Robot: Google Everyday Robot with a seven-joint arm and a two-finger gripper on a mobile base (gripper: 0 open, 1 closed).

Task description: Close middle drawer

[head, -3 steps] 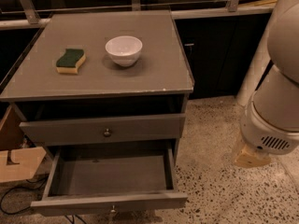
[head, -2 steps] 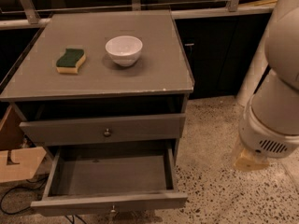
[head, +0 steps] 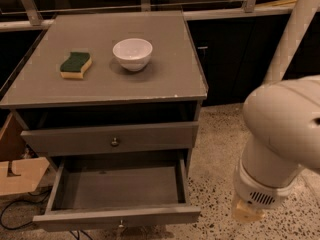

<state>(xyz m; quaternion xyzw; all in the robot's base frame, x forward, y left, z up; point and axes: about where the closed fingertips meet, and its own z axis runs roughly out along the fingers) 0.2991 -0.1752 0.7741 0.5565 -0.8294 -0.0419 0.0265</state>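
1. The middle drawer (head: 120,188) stands pulled far out of the front of the cabinet (head: 165,81). It is empty, with its flat front and small knob (head: 120,223) at the near edge. The upper drawer (head: 150,136) above it sits almost flush with the cabinet.
2. The gripper (head: 247,211) hangs to the right of the cabinet, low over the speckled floor (head: 215,184) and well apart from the open drawer. I cannot tell whether it is released or clenched (only a tan tip shows beneath the housing of the bulky white arm (head: 280,129)).
3. Coming in from the cabinet's right side, the gripper would most likely meet the right end of the drawer front. A push there, off centre, could rack the wide shallow box in its runners and jam it half shut.
4. The thick arm may clip the cabinet's right front corner, or the jutting right corner of the drawer, as it swings across. Either would knock the approach off line.
5. Contact too high lands on the upper drawer instead. Contact too low slips under the front and pushes nothing.
6. A hard shove could jolt the cabinet and set the white bowl (head: 132,53) beside the sponge (head: 75,65) sliding on the cabinet's top. The drawer could also bounce back and end up ajar.
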